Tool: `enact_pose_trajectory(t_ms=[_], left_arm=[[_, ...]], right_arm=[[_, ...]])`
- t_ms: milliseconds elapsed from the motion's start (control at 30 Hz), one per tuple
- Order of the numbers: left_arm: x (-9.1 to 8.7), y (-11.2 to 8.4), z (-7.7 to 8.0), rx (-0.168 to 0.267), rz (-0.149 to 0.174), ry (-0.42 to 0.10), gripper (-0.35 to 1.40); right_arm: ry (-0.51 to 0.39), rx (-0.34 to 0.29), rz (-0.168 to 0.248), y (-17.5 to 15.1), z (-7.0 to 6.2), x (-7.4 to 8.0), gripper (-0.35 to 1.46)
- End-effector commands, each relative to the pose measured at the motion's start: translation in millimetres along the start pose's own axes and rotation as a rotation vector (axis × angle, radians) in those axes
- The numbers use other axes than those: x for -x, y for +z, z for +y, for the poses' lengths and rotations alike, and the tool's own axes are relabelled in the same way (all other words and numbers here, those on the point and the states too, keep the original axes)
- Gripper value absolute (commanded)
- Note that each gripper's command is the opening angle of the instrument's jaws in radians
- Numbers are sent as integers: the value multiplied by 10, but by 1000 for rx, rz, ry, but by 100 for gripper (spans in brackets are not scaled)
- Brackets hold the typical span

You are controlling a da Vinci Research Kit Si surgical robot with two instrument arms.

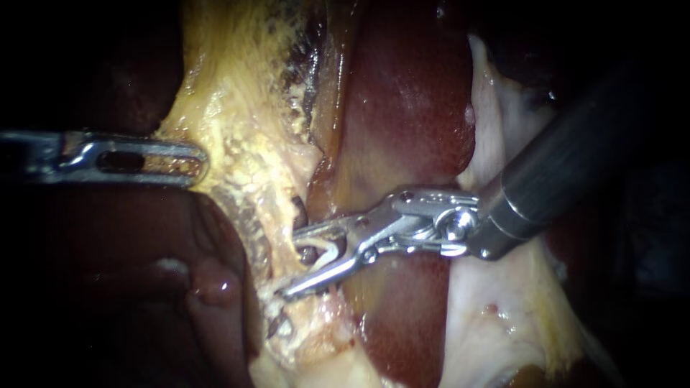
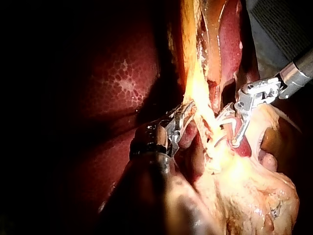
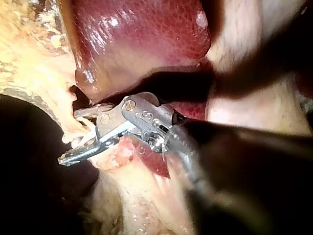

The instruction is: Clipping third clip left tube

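Tube (image 1: 267, 248) runs near-to-far at scene centre, just left of the dark red liver (image 1: 410, 122), inside a band of yellow tissue (image 1: 237, 93). Right instrument (image 1: 289, 263): jaws well apart, straddling the tube from the right, both bearing on a pale V-shaped clip (image 1: 325, 251) seated between them. Left instrument (image 1: 195, 162): jaws closed on the yellow tissue's left edge, farther off than the clip.

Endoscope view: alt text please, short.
Right instrument, entering from upper right, holds an open clip in its jaws against yellow tissue beside the dark red liver. Left instrument grips that tissue's left edge.
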Motion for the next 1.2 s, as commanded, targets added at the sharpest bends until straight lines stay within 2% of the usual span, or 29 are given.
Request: enact_pose_trajectory(t_ms=[33, 167, 300, 467, 600, 800, 967, 1200], left_arm=[[0, 0, 0, -1, 1, 0, -35], [0, 1, 1, -1, 1, 0, -35], [0, 1, 0, -1, 0, 0, -35], [0, 1, 0, -1, 0, 0, -35], [0, 1, 0, -1, 0, 0, -35], [0, 1, 0, -1, 0, 0, -35], [0, 1, 0, -1, 0, 0, -35], [0, 1, 0, -1, 0, 0, -35]], right_arm=[[2, -16, 5, 1, -1, -1, 51], [10, -58, 6, 9, -1, -4, 50], [25, -80, 7, 21, 5, -3, 50], [47, -125, 57, 27, 9, -2, 50], [68, -150, 104, 23, 8, -10, 49], [112, -121, 147, 5, 11, -41, 47], [151, -80, 180, -7, 17, -58, 45], [218, -75, 185, -5, 22, -62, 43]])
